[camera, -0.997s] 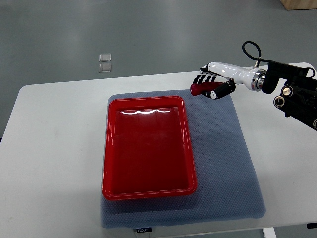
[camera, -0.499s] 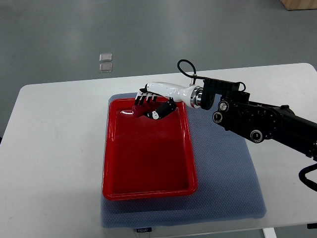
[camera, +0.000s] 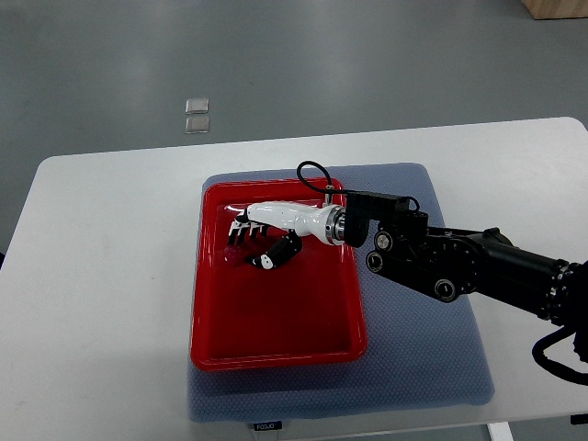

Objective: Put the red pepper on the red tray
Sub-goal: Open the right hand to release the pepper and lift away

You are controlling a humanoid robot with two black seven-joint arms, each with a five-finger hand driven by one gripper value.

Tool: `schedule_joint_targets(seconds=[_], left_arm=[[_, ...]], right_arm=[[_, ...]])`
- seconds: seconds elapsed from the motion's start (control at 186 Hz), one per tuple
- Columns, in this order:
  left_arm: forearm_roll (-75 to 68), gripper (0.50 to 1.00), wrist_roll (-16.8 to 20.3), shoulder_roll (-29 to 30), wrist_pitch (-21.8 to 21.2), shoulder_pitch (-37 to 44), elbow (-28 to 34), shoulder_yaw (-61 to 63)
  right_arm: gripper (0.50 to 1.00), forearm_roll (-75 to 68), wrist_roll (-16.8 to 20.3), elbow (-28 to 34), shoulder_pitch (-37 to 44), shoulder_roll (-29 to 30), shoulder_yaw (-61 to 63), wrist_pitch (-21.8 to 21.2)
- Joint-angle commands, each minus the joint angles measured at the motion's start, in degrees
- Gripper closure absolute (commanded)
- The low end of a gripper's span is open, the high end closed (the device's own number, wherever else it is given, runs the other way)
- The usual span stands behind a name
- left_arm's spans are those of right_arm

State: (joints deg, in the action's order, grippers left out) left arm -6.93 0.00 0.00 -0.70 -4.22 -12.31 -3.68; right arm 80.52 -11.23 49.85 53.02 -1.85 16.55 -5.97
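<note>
The right hand (camera: pixel 257 241) is seen reaching in from the picture's right edge, its white shell and black fingers (camera: pixel 241 233) curled over the upper left part of the red tray (camera: pixel 276 344). The red pepper (camera: pixel 248 250) is mostly hidden under the hand; only a dark red patch is made out between the curled fingers and thumb, so it is taken as gripped, low over or on the tray floor; contact with the tray cannot be judged. The tray is laid on a grey-blue mat (camera: pixel 423 349), which is spread on the white table (camera: pixel 101 303). Two small clear squares (camera: pixel 196 115) are seen on the floor beyond the table.
</note>
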Motion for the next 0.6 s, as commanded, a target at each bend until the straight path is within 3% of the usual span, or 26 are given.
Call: schedule_joint_targets(seconds=[0.0,0.038,0.086,0.091,0.113,0.408,0.413,0.595], left_arm=[[0.0,0.5,0.0,0.0,0.0,0.0,0.0,0.0],[0.0,0.5,0.0,0.0,0.0,0.0,0.1,0.0],[0.0,0.5,0.0,0.0,0.0,0.0,0.1,0.0],[0.0,0.5,0.0,0.0,0.0,0.0,0.2,0.0],[0.1,0.5,0.0,0.0,0.0,0.0,0.2,0.0],[0.1,0.5,0.0,0.0,0.0,0.0,0.3,0.0],[0.1,0.5,0.0,0.0,0.0,0.0,0.3,0.0],[0.1,0.5,0.0,0.0,0.0,0.0,0.5,0.0]], right_arm=[[0.744,0.0,0.0,0.0,0.0,0.0,0.2,-0.1],[0.691,0.0,0.0,0.0,0.0,-0.2,0.2,-0.1],[0.691,0.0,0.0,0.0,0.0,-0.2,0.2,-0.1],[0.632,-0.1,0.2,0.0,0.0,-0.3,0.4,-0.2],[0.624,-0.1,0.2,0.0,0.0,-0.3,0.4,-0.3],[0.611,-1.2,0.2,0.0,0.2,-1.9,4.6,0.2],[0.611,-2.5,0.2,0.0,-0.1,-2.2,9.6,0.1],[0.611,-17.6,-0.2,0.0,-5.0,-2.3,25.6,-0.5]])
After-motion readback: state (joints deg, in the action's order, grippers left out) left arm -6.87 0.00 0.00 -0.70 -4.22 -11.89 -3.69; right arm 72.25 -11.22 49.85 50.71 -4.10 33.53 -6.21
